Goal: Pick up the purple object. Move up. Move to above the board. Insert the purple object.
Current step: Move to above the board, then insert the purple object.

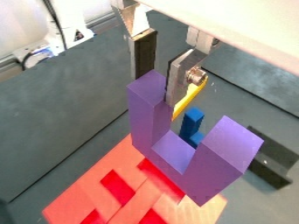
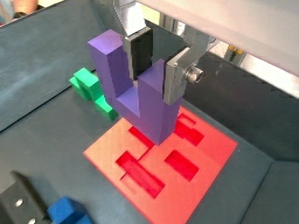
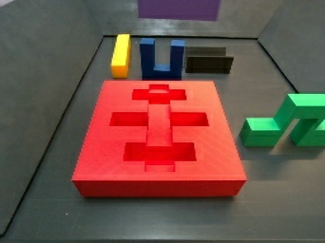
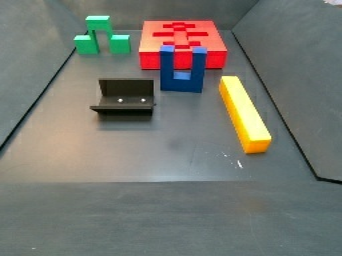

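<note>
Green stepped block (image 3: 287, 120) sits off to one side of the board (image 3: 95, 152), apart from it, not in the insertion path as far as a side view shows. Board itself lies flat on the floor, cross- and bar-shaped recesses (image 3: 158, 121) open and unobstructed. Purple object (image 2: 138, 86) is up off the floor, clamped in the gripper (image 2: 159, 63): both wrist views show the silver plates closed on one prong, the second prong free, and the base bar lowest. It hangs over the board's far edge region, with red recesses visible directly below it in a wrist view (image 1: 187, 144). In a side view only a purple edge (image 3: 180, 8) shows at the frame top, so height above the board can't be judged there. Risks, my read: grip is on a single prong, so the block is off-centre and could rotate in the pads on contact; if the base bar isn't squared with a recess it will land on the rim and jam or skid the slab. Blue U-shaped block (image 3: 162, 56), yellow bar (image 3: 121, 54) and fixture (image 3: 210, 63) stand just behind the board's far end; overshoot that way could clip them. Recommend confirming yaw before descent.
</note>
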Available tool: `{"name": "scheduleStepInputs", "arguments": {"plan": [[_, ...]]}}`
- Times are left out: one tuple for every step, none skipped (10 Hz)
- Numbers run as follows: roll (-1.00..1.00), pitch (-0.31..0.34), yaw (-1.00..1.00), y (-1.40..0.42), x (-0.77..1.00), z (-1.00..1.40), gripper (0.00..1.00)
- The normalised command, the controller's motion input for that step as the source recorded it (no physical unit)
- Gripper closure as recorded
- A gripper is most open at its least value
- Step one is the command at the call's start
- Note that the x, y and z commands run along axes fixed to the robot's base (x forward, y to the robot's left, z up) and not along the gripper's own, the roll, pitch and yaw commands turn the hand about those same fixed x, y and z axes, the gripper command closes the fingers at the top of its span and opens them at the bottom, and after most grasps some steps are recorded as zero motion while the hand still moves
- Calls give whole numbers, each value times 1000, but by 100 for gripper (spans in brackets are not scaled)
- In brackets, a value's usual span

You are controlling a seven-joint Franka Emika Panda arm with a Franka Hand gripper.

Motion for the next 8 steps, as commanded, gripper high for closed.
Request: {"name": "scheduleStepInputs", "arguments": {"plan": [[22, 99, 12, -209, 118, 54, 100], [0, 0, 0, 0, 0, -23, 100], [100, -104, 23, -526, -91, -729, 100], [196, -53, 114, -909, -117, -980, 100], [179, -30, 140, -911, -100, -1000, 100], [170, -9, 149, -906, -83, -1000, 100], [137, 0, 169, -911, -106, -1000, 100], [123, 0, 143, -920, -91, -1000, 100]]}}
